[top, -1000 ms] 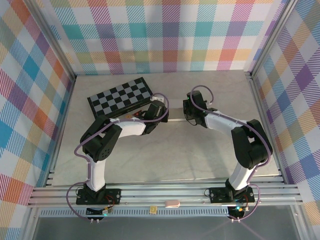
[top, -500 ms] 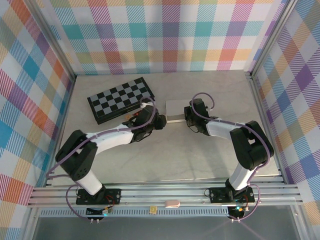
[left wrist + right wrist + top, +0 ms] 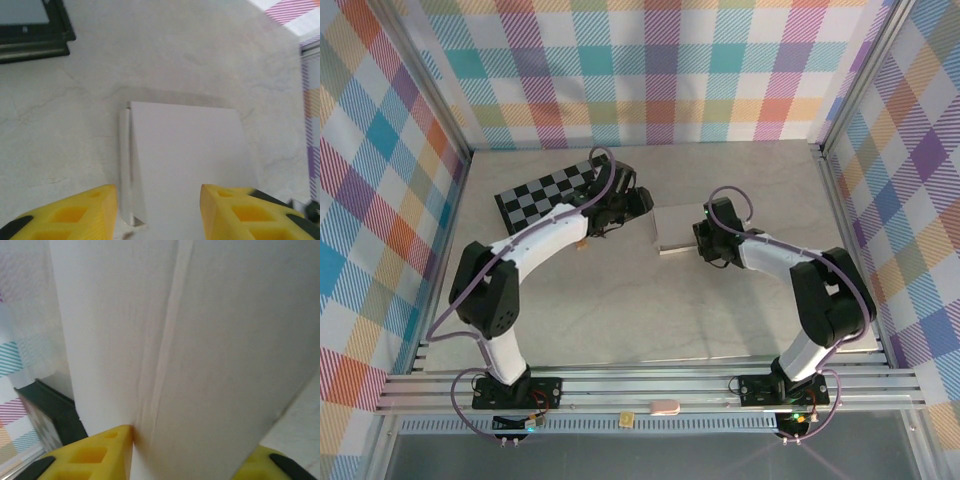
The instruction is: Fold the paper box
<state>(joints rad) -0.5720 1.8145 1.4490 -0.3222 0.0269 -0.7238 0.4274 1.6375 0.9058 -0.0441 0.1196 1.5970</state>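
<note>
The paper box [image 3: 677,227] lies on the table [image 3: 620,300] near the middle, just right of the checkered board [image 3: 545,190]. Its long side runs left to right, from one gripper to the other. The left gripper [image 3: 157,214] sits at the box's left end and looks along it. Its jaws are open and hold nothing. The right gripper [image 3: 180,455] is pushed up very close to the right end. Its jaws are apart too, with white card between them, but no squeeze shows. The right arm looks nearer, so it can probably reach the box first.
</note>
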